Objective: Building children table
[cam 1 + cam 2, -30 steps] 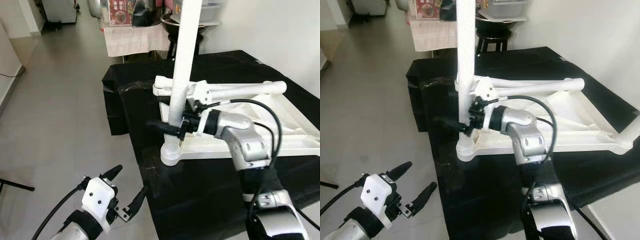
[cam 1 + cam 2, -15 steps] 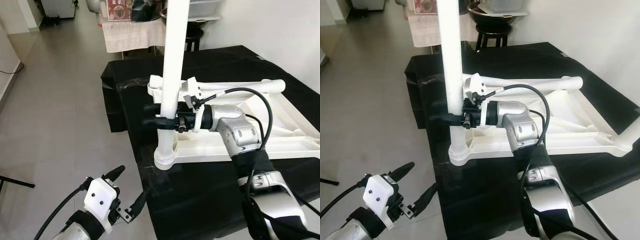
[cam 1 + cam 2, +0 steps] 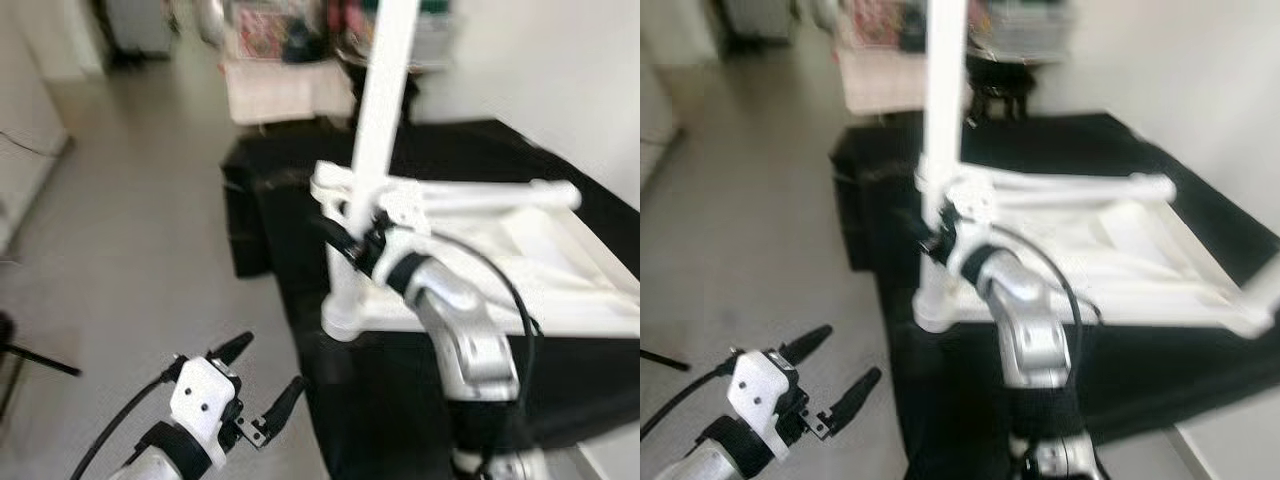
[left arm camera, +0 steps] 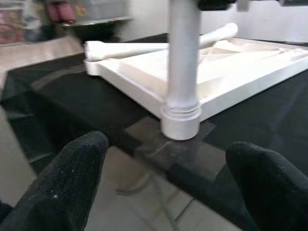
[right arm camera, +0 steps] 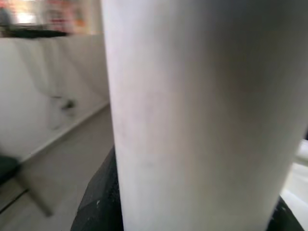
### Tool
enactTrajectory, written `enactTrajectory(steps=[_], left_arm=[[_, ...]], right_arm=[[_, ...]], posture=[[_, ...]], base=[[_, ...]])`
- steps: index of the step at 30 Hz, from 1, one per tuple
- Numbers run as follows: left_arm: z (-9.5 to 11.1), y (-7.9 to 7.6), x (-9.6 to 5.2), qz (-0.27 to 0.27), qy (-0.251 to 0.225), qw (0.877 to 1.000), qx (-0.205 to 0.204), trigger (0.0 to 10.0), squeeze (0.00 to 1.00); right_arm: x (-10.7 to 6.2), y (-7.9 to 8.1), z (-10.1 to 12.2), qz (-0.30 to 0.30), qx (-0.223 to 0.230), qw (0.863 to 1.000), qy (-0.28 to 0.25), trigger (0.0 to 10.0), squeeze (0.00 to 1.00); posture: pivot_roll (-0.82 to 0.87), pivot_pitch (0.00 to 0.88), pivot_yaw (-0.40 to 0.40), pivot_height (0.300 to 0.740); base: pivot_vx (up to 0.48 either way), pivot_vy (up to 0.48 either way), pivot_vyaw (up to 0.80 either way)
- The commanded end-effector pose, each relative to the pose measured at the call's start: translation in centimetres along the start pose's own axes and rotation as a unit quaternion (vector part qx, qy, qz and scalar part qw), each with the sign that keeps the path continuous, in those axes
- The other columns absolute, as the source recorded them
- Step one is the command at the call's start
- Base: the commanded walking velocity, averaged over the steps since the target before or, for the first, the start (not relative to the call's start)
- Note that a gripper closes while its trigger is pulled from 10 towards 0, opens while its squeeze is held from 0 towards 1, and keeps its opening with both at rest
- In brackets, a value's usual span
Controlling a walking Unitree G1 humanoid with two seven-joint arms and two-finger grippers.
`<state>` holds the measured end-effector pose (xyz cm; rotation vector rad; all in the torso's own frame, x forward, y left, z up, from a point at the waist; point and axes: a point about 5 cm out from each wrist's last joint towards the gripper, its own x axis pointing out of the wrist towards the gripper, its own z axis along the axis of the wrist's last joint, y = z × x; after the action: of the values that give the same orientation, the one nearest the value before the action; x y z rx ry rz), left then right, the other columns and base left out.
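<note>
1. The white table top (image 3: 520, 250) lies upside down on a black cloth (image 3: 400, 400) that covers a low surface, filling the right half of the head views.
2. A white table leg (image 3: 372, 150) stands upright in the corner socket at the top's near-left corner, its threaded collar (image 4: 180, 118) seated at the base, close to the cloth's edge.
3. A second leg (image 3: 480, 195) lies flat across the far side of the top, at about 1 o'clock from the upright leg's base.
4. The right gripper (image 3: 345, 240) reaches in from 4 o'clock and its black fingers pinch the upright leg a little above the collar; in the right wrist view the leg's white shaft (image 5: 202, 110) sits tight between the dark fingers (image 5: 98, 202).
5. The right arm's silver forearm (image 3: 460, 320) bends up over the cloth toward the leg.
6. The left gripper (image 3: 262, 385) hangs over the grey tiled floor (image 3: 130, 260) at about 7 o'clock from the leg's base, well apart from the table, its two fingers spread and holding nothing.
7. In the left wrist view those fingertips (image 4: 72, 178) frame the leg's base from a distance.
8. At 12 o'clock, past the cloth, stand a towel-draped piece of furniture (image 3: 290, 90) and a dark stool (image 3: 990, 80), both blurred.
</note>
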<state>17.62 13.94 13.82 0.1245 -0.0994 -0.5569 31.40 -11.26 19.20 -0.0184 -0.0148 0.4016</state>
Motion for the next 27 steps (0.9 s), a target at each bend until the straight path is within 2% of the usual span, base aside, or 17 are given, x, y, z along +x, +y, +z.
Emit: enactTrajectory(steps=[1,9,10,11,13,14,15,16,17,18,19,20,21,23,24,25,27], left_arm=[[0.0,0.1,0.0,-0.006,0.0,1.0,-0.003,10.0,0.0],[-0.1,0.1,0.1,-0.005,-0.002,1.0,-0.003,10.0,0.0],[0.0,0.1,0.1,-0.003,-0.003,1.0,-0.003,10.0,0.0],[0.0,0.1,0.1,-0.001,-0.003,1.0,-0.004,10.0,0.0],[0.0,0.1,0.1,-0.001,-0.003,1.0,-0.004,10.0,0.0],[0.0,0.1,0.1,0.0,-0.004,1.0,-0.004,10.0,0.0],[0.0,0.1,0.1,0.0,-0.004,1.0,-0.004,10.0,0.0],[0.0,0.0,0.2,0.0,-0.004,1.0,-0.004,10.0,0.0],[0.1,0.0,0.2,-0.001,-0.005,1.0,-0.005,10.0,0.0],[0.1,0.0,0.2,-0.001,-0.005,1.0,-0.005,10.0,0.0],[0.1,-0.1,0.2,-0.001,-0.005,1.0,-0.006,10.0,0.0],[0.1,-0.1,0.2,-0.001,-0.005,1.0,-0.006,10.0,0.0],[0.1,-0.2,0.2,-0.002,-0.006,1.0,-0.006,10.0,0.0],[0.1,-0.2,0.2,-0.002,-0.006,1.0,-0.006,10.0,0.0],[0.3,-0.3,0.2,-0.003,-0.007,1.0,-0.007,10.0,0.0],[0.3,-0.3,0.2,-0.003,-0.007,1.0,-0.007,10.0,0.0],[0.3,-0.3,0.2,-0.003,-0.008,1.0,-0.008,10.0,0.0]], right_arm=[[-0.9,-1.4,-4.5,-0.045,0.012,0.993,0.112,0.0,0.0],[1.2,-3.7,-2.8,-0.084,0.015,0.992,0.088,0.0,0.0],[2.2,-4.0,-1.8,-0.082,0.016,0.993,0.081,10.0,0.0],[2.9,-3.9,-0.9,-0.065,0.019,0.995,0.07,10.0,0.0],[2.9,-3.9,-0.9,-0.065,0.019,0.995,0.07,10.0,0.0],[3.5,-3.8,-0.1,-0.045,0.025,0.997,0.057,10.0,0.63],[3.5,-3.8,-0.1,-0.045,0.025,0.997,0.057,10.0,0.63],[3.9,-3.5,0.8,-0.024,0.028,0.998,0.042,10.0,1.0],[4.4,-3.1,1.9,0.015,0.047,0.999,0.019,10.0,1.0],[4.4,-3.1,1.9,0.015,0.047,0.999,0.019,10.0,1.0],[4.7,-2.5,3.0,0.086,0.05,0.995,-0.008,10.0,1.0],[4.7,-2.5,3.0,0.086,0.05,0.995,-0.008,10.0,1.0],[4.9,-2.0,3.9,0.154,0.048,0.987,-0.025,10.0,0.0],[4.9,-2.0,3.9,0.154,0.048,0.987,-0.025,10.0,0.0],[5.0,-1.4,3.5,0.277,0.015,0.961,-0.007,10.0,0.0],[5.0,-1.4,3.5,0.277,0.015,0.961,-0.007,10.0,0.0],[5.1,-1.2,2.9,0.313,0.002,0.95,0.01,10.0,0.0]], posture=[[-0.08,0.065,-0.071,0.74],[-0.09,0.059,-0.077,0.74],[-0.08,0.059,-0.078,0.74],[-0.08,0.06,-0.077,0.74],[-0.08,0.06,-0.077,0.74],[-0.08,0.061,-0.079,0.74],[-0.08,0.061,-0.079,0.74],[-0.07,0.063,-0.079,0.74],[-0.07,0.066,-0.08,0.74],[-0.07,0.066,-0.08,0.74],[-0.07,0.066,-0.08,0.74],[-0.07,0.066,-0.08,0.74],[-0.07,0.072,-0.081,0.74],[-0.07,0.072,-0.081,0.74],[-0.05,0.082,-0.082,0.74],[-0.05,0.082,-0.082,0.74],[-0.05,0.085,-0.081,0.74]], base=[[0.0,0.0,0.0],[0.0,0.0,0.0],[0.0,0.0,0.0],[0.0,0.0,0.0],[0.0,0.0,0.0],[0.0,0.0,0.0],[0.0,0.0,0.0],[0.0,0.0,0.0],[0.0,0.0,0.0],[0.0,0.0,0.0],[0.0,0.0,0.0],[0.0,0.0,0.0],[0.0,0.0,0.0],[0.0,0.0,0.0],[0.0,0.0,0.0],[0.0,0.0,0.0],[0.0,0.0,0.0]])
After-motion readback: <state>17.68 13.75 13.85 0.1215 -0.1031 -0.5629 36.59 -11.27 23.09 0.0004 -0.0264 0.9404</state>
